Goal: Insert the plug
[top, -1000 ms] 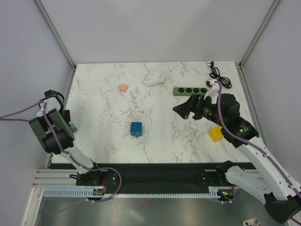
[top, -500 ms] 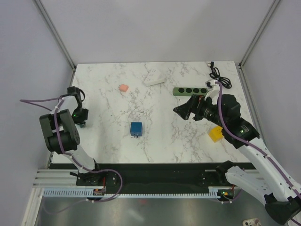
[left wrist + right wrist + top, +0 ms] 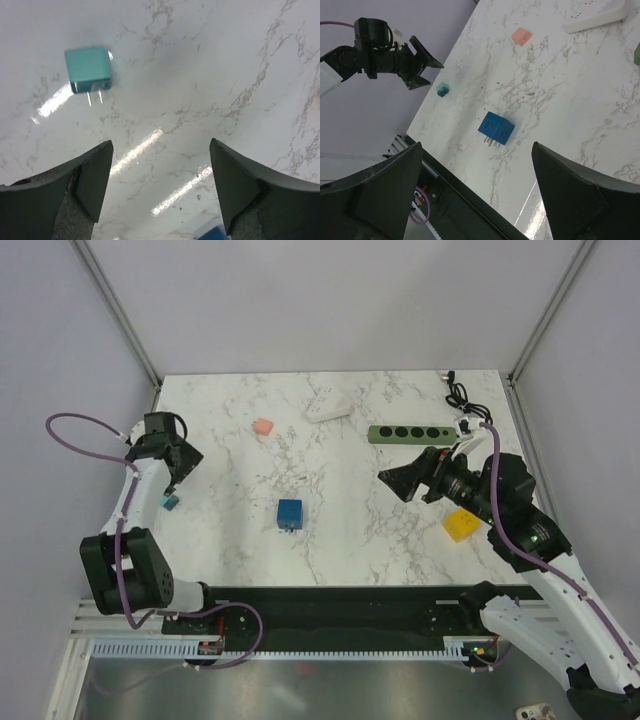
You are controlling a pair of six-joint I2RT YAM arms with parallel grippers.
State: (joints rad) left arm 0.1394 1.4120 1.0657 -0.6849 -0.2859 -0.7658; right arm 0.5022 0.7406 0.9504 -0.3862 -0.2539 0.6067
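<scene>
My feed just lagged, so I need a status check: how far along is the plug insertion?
Nothing looks done: the plug lies loose on the table, apart from the green power strip. In hand: nothing; the right gripper hangs open facing the plug, the left gripper open near a small teal plug. Left: grasp, carry, insert.

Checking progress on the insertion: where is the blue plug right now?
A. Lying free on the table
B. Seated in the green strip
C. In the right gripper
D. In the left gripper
A: the plug lies on the marble table, apart from the open left gripper and the open right gripper, and well short of the strip.
</scene>
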